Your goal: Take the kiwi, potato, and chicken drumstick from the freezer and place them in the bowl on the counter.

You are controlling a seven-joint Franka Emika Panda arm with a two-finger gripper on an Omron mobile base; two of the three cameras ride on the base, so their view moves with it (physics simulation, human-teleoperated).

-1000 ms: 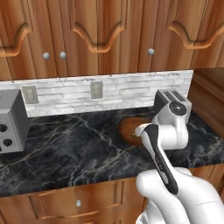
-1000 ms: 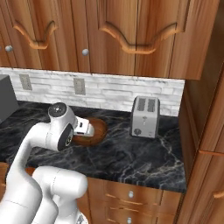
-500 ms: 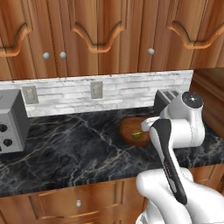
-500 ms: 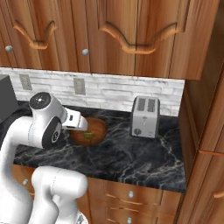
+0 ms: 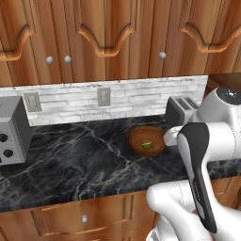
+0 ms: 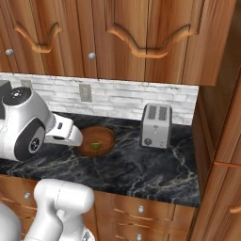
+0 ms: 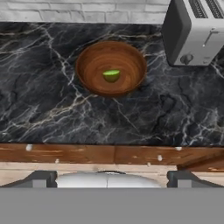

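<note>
we see even, soft, rendered light with no clear source. the counter (image 5: 84, 160) gives a faint sheen along its pale veins, without harsh glare. the bowl (image 7: 111, 68) casts a soft shadow on the marble just beside it. the hand view looks slightly blurry; edges stay straight.

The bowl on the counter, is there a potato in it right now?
No, the bowl holds just the kiwi, its green cut face showing in the hand view, with bare wood around it.
</note>
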